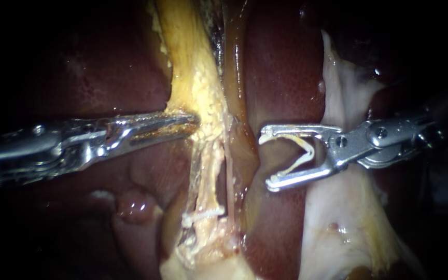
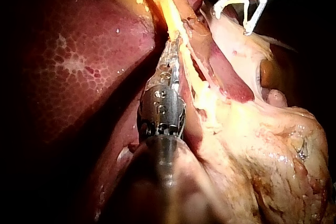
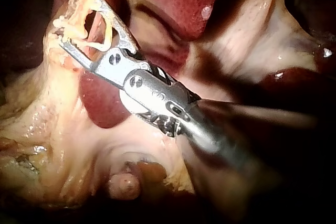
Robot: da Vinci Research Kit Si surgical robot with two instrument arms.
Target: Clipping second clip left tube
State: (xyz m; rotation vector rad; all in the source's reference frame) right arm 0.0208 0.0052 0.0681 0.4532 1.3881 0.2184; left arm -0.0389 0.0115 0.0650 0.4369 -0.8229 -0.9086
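Observation:
The left tube [image 1: 209,171] is a yellowish, fat-crusted strand running down the middle of the endoscope view. A white clip [image 1: 203,212] sits across it low down. My left instrument [image 1: 189,122] comes in from the left, its jaws shut on the strand's yellow tissue [image 1: 203,103] above that clip; the same grip shows in the left wrist view [image 2: 173,51]. My right instrument [image 1: 264,159] stands right of the tubes, apart from them. Its wide-spread jaws carry a white V-shaped clip [image 1: 303,153], also seen in the right wrist view [image 3: 108,27].
A smoother orange-brown tube [image 1: 235,78] runs beside the left tube on its right. Dark red liver [image 1: 281,67] lies behind both. Pale whitish tissue [image 1: 338,228] spreads under my right instrument's shaft. A small pink nub [image 1: 130,205] sits below my left instrument.

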